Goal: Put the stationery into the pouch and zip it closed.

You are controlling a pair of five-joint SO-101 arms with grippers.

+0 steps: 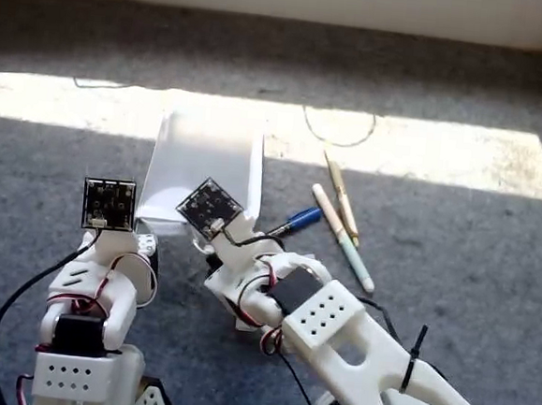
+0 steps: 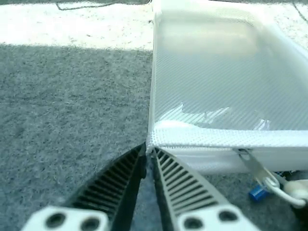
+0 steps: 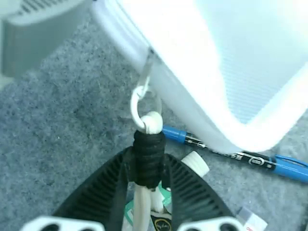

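Note:
The white mesh pouch [image 1: 209,155] lies flat on the grey carpet ahead of both arms. My left gripper [image 2: 148,153] is shut on the pouch's near corner [image 2: 155,137]. My right gripper [image 3: 147,156] is shut on the black-wrapped cord of the zip pull [image 3: 144,79], at the pouch's near edge. A blue pen [image 3: 231,155] lies half under that edge [image 1: 300,219]. Two cream pens [image 1: 342,229] lie on the carpet to the right of the pouch. A white-capped item [image 3: 195,163] sits under the right gripper's fingers.
A thin cable loop [image 1: 337,133] lies on the sunlit strip of carpet behind the pouch. The left arm's white body [image 3: 38,29] stands close beside the zip pull. Open carpet stretches to the left and far right.

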